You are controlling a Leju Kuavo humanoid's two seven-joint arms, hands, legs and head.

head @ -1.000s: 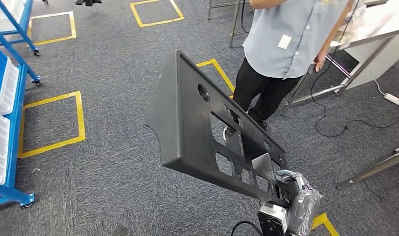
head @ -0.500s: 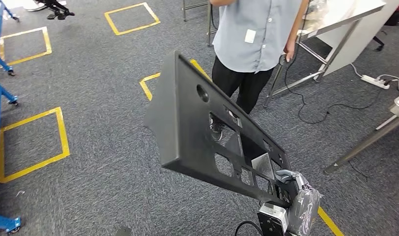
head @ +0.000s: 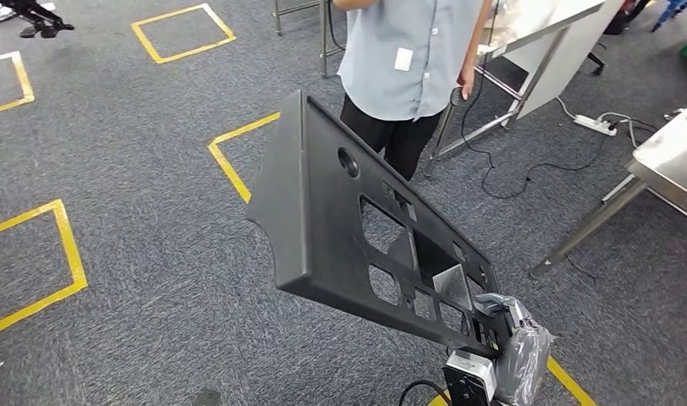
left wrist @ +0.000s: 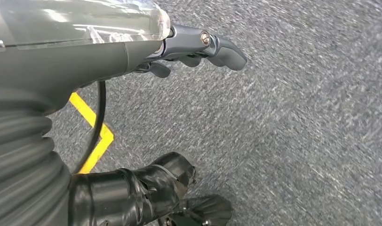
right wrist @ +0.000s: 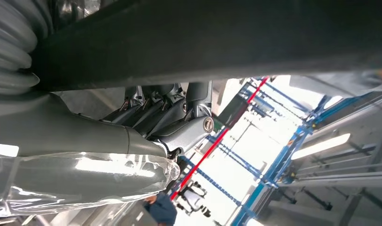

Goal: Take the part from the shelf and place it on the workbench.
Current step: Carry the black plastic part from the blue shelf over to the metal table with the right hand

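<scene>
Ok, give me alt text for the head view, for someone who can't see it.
The robot's right hand holds a large black panel with cut-outs, raised at a slant over grey carpet marked with yellow tape squares. A person in a light blue shirt stands just beyond, beside metal-legged tables.

Matte black part [head: 323,220], grey speckled carpet [head: 137,169], yellow tape squares [head: 35,254].

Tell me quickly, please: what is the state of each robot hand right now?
Left robot hand: holds nothing, hanging over the grey carpet; open.
Right robot hand: closed, gripping the large black plastic panel with cut-outs.
</scene>
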